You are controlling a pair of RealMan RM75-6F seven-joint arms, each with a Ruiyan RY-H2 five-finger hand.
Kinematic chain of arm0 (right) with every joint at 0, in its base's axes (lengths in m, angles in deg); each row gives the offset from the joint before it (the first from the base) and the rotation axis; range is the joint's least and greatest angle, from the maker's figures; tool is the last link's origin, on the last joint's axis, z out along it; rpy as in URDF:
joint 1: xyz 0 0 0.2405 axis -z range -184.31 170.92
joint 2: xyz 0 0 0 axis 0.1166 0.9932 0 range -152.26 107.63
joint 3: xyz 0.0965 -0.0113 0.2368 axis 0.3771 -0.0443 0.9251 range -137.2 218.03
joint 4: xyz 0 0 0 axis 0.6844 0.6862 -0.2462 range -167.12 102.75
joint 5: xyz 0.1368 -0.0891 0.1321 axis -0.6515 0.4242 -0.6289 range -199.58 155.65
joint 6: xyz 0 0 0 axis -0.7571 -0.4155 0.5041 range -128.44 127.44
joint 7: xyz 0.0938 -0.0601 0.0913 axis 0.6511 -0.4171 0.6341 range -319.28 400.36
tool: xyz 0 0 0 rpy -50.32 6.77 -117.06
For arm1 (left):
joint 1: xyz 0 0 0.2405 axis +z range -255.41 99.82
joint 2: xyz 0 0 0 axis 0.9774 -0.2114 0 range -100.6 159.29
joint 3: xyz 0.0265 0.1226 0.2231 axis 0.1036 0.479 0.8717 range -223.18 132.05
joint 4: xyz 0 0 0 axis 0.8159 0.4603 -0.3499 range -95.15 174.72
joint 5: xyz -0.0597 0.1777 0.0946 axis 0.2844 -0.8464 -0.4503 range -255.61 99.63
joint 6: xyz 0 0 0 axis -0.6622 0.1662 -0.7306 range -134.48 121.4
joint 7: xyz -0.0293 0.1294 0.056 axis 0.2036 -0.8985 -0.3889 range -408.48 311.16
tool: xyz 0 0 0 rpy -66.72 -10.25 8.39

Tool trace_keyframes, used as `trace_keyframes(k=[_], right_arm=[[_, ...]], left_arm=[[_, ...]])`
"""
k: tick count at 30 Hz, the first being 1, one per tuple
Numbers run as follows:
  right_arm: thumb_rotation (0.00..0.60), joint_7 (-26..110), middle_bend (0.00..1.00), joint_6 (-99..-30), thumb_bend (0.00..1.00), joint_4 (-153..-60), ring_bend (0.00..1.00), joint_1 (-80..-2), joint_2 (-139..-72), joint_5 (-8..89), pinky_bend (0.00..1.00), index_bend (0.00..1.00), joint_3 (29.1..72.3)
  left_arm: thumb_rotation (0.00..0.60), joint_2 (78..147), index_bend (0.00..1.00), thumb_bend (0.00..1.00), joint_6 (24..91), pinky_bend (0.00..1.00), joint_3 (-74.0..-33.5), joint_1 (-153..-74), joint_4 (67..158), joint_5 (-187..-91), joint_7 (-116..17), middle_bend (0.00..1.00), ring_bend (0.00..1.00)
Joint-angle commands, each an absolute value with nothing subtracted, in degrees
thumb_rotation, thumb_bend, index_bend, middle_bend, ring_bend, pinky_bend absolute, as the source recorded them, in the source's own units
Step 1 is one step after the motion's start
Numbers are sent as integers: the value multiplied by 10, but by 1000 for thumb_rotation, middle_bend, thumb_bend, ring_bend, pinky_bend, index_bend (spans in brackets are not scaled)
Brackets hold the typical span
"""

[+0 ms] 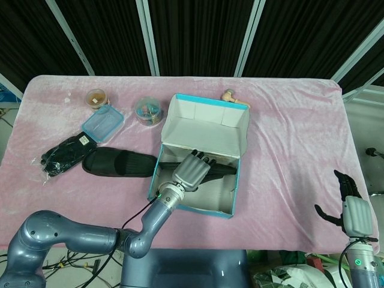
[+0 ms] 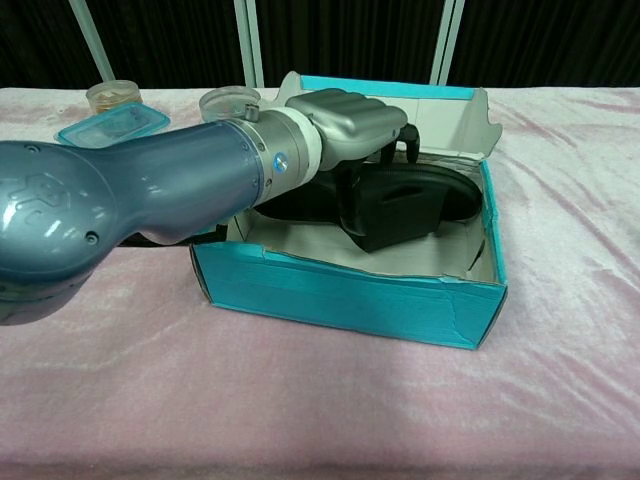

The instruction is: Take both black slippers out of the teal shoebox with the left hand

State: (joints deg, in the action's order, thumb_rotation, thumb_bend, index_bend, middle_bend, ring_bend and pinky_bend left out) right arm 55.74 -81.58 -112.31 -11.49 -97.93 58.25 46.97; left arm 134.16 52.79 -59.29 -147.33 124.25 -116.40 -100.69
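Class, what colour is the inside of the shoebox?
White inside the shoebox, teal outside; head view shows it best.

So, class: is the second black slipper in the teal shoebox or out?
In. The slipper lies inside the shoebox, under the left hand.

Matt black rubbery slipper (image 2: 410,195), teal cardboard shoebox (image 2: 350,290) w/ white inside, fuzzy pink tablecloth (image 1: 294,132).

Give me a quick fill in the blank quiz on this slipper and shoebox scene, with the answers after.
1. The slipper inside the shoebox is coloured ____.
2. The shoebox's outer walls are ____.
3. The hand over the slipper in the box is the robot's ____ hand.
4. The other slipper lies on the ____ tablecloth.

Answers: black, teal, left, pink
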Motion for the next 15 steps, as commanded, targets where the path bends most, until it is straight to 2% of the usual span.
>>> trace_keyframes(k=[1,7,10,13,15], right_arm=[[600,557,92,-817,133,-1124,73,-113,-979,582,285,27,470],[600,561,92,-819,133,-1123,73,-109,-977,577,285,27,470],[600,563,92,-821,133,-1123,73,-107,-977,577,285,27,470],[600,565,92,-822,133,-1121,73,-105,-977,576,285,27,470],[600,566,92,-821,132,-1121,73,-105,-977,576,285,27,470]], left_arm=[[600,1365,226,0,533,278,-591,-1479,1208,-1164,-1012,320,205],[600,1400,259,50,535,344,-594,-1484,1161,-1175,-1006,330,225],[600,1412,309,146,537,406,-593,-1485,1143,-1188,-1002,393,288],[600,1424,379,259,543,518,-592,-1482,1129,-1213,-989,489,381],[600,1431,419,300,551,589,-589,-1479,1119,-1235,-978,529,429]])
